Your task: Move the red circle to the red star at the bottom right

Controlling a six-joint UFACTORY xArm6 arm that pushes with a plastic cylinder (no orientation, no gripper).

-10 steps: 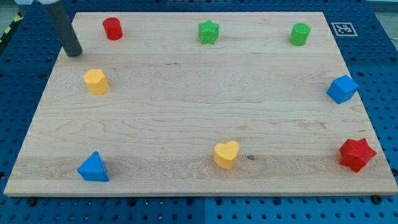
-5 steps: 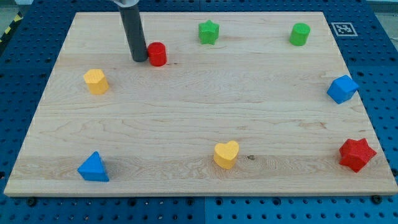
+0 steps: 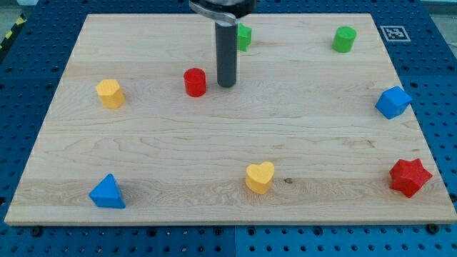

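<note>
tip (image 3: 226, 85) sits just right of the red circle (image 3: 194, 82), apart, on the wrong side. pushing from here sends it away from the red star (image 3: 409, 176). no pincer, just a bare rod.

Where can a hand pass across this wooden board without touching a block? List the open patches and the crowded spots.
The widest bare stretch lies mid-board, bordered by the yellow heart block, blue cube, green cylinder and my tip. Another lies between the yellow hexagonal block and blue triangular block. It is crowded around the red cylinder, my tip just to its right, and the half-hidden green block behind the rod.
</note>
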